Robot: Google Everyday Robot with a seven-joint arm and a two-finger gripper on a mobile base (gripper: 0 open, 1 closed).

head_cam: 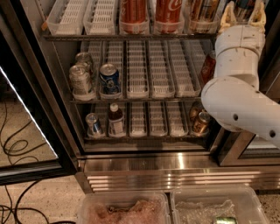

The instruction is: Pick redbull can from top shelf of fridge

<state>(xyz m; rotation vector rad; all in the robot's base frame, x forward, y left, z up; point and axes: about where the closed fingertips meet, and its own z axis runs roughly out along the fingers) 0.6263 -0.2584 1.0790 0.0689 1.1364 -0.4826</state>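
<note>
The fridge (pixel 175 168) stands open, its racks fitted with white lanes. On the top shelf (pixel 87 37), at the far right, a slim can with a bit of blue, the redbull can (pixel 243 5), shows only in part at the picture's top edge. My gripper (pixel 243 13) is up at that shelf on the white arm (pixel 238 87). Its cream fingers (pixel 226 15) stand apart, one on each side of the can. I cannot tell whether they touch it.
Two red Coca-Cola cans (pixel 133 11) and a brownish can (pixel 203 11) stand on the top shelf left of the gripper. The middle rack holds silver cans (pixel 81 78), a dark-blue can (pixel 109 78) and a red can (pixel 208 65). The glass door (pixel 26 109) hangs open at left. Plastic bins (pixel 122 210) lie below.
</note>
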